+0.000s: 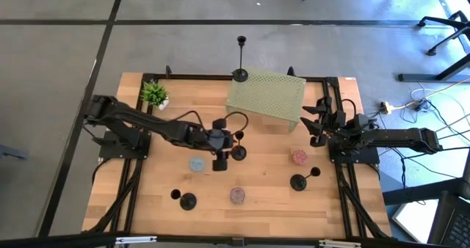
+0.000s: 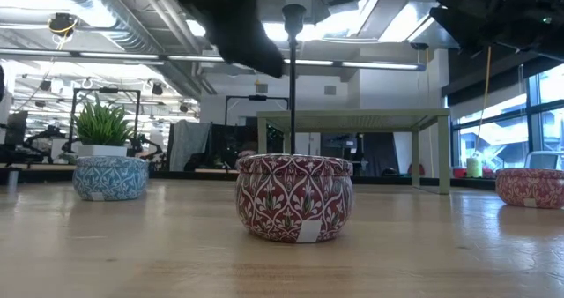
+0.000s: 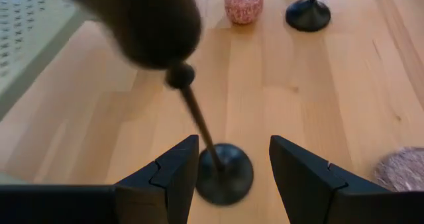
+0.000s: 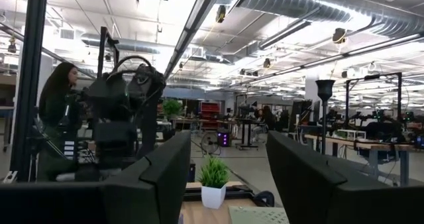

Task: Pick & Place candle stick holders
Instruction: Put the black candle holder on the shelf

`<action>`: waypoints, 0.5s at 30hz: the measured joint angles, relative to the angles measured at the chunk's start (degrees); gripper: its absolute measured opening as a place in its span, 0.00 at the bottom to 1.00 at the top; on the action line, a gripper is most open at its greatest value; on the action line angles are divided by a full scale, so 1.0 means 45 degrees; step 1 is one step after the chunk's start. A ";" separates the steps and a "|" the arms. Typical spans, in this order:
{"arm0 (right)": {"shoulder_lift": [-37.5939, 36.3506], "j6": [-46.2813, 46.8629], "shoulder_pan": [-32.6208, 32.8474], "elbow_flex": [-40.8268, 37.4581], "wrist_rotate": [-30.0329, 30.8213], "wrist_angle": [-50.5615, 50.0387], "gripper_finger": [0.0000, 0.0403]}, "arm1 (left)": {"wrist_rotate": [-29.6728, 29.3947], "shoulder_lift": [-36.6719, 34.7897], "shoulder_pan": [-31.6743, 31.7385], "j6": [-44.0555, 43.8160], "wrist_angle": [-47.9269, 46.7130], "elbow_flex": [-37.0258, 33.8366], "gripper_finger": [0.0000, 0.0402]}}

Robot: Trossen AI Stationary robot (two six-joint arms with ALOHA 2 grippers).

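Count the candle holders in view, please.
4: one on the mesh stand's back corner, one at the left gripper mid-table, one front left, one front right. None seem hidden.

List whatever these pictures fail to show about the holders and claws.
- Low view: the left claw is cut off by the top edge; a red tin hides the base of the holder behind it.
- Left wrist view: a dark blur covers the top of the holder between the open fingers.
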 joint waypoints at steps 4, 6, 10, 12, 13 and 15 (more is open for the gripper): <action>0.0000 0.0056 0.0000 0.0000 0.0000 0.0000 0.50 | -0.0688 0.0794 0.0005 0.0498 0.1293 -0.0009 0.45; 0.0005 0.0248 0.0000 0.0000 0.0000 -0.0005 0.50 | -0.0826 0.1025 0.0005 0.0732 0.2020 -0.0009 0.45; 0.0005 0.0379 0.0000 0.0000 0.0000 -0.0024 0.50 | -0.0842 0.1117 0.0005 0.0877 0.2770 -0.0009 0.38; 0.0005 0.0383 0.0000 0.0000 0.0005 -0.0099 0.50 | -0.0845 0.1117 0.0005 0.0877 0.2819 -0.0009 0.32; 0.0005 0.0379 0.0000 0.0000 0.0005 -0.0123 0.50 | -0.0851 0.1117 0.0005 0.0877 0.2811 -0.0009 0.29; 0.0005 0.0381 0.0000 0.0000 0.0005 -0.0172 0.50 | -0.0925 0.1117 0.0005 0.0879 0.2819 -0.0009 0.21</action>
